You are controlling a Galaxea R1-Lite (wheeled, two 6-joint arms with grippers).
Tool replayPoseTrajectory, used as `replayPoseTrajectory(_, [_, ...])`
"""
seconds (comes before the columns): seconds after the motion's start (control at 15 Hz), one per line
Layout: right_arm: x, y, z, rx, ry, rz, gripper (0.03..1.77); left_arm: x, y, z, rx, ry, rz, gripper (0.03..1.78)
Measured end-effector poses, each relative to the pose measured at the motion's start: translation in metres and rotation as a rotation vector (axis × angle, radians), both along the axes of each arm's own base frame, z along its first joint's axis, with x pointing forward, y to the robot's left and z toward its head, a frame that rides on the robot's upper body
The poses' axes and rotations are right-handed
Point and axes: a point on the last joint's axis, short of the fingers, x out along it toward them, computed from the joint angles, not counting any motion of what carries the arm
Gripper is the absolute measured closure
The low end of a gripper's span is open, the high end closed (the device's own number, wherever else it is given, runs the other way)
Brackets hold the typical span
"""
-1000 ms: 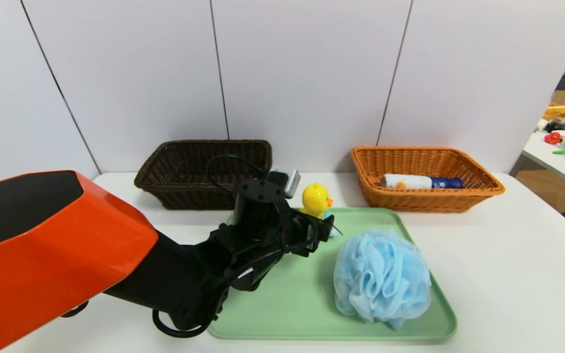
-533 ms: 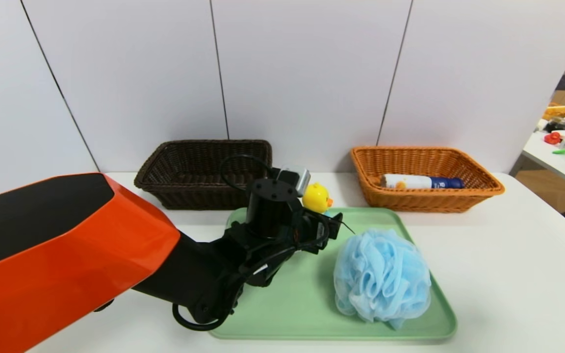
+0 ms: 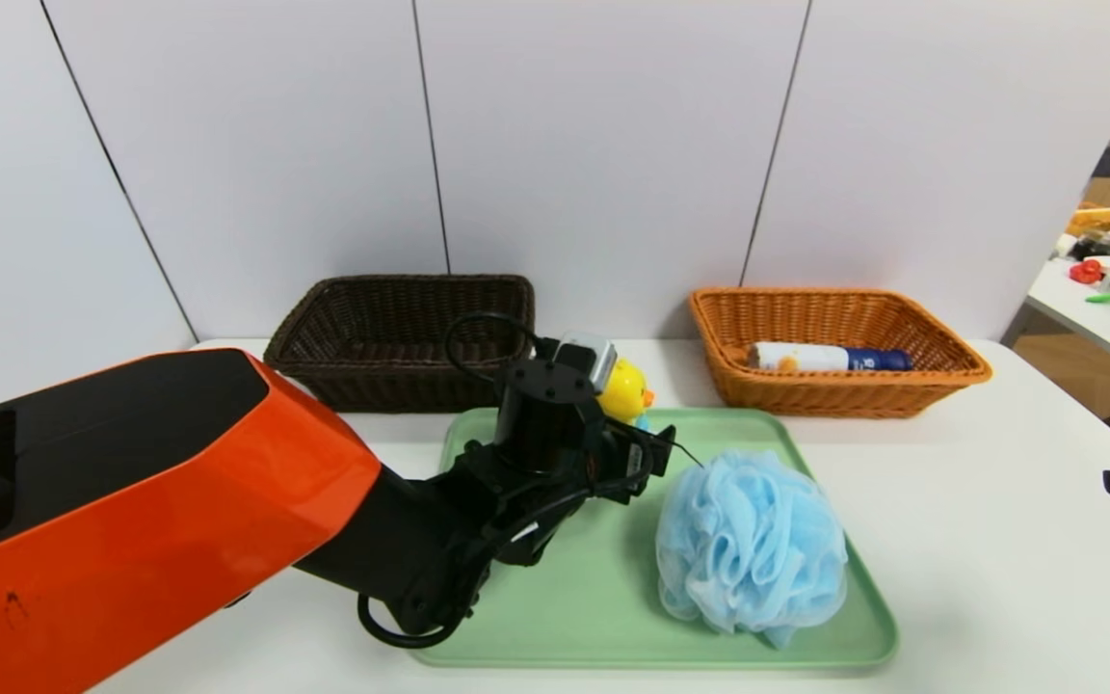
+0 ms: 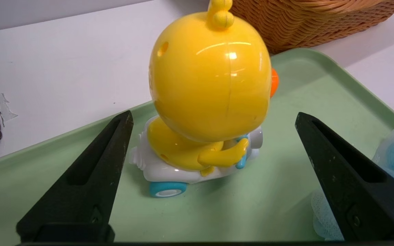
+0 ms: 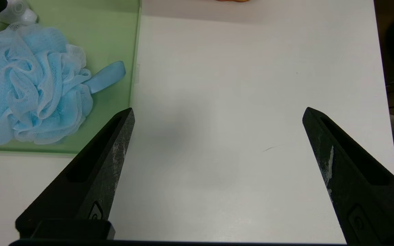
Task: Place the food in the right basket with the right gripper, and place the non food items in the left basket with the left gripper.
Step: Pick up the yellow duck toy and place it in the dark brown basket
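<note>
Landmark: the pale green rectangular plastic tray [image 3: 565,617] on the white desk [image 3: 979,540].

Nearest, the right tool [image 5: 217,114] hangs over bare desk off the tray's right side, fingers spread wide, holding nothing.

On the tray's right half lies the fluffy light-blue mesh bath pouf [image 3: 750,547], its ribbon loop toward the tray's right rim.

Over the tray's left-centre the left tool [image 4: 212,118] is level with the small yellow plastic duck toy on a white-and-blue wheeled base [image 4: 209,89]; its fingers stand spread either side of the duck, not touching it. The duck stands upright at the tray's far edge.

Beyond the tray's far-left corner sits the dark brown woven wicker basket [image 3: 401,333]. Beyond the far-right corner sits the orange-tan woven wicker basket [image 3: 834,381], with the slim white cylindrical container with a dark blue end [image 3: 830,358] lying on its side inside.
</note>
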Motion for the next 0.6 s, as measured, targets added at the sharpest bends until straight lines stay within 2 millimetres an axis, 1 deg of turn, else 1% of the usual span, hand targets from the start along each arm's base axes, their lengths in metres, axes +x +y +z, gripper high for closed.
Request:
replayPoseTrajectory(0.27, [0.0004,0.0001,-0.0008,0.000,0.001,0.002,0.10,0.0042,-0.0043,0.0006,-0.026,-0.024,0.004,0.12])
replayPoseTrajectory(0.6, [-0.0034,-0.0003,0.0003,0.005,-0.011,0.009,0.10,0.0068,-0.0067,-0.0076,-0.023,-0.025,0.016,0.12])
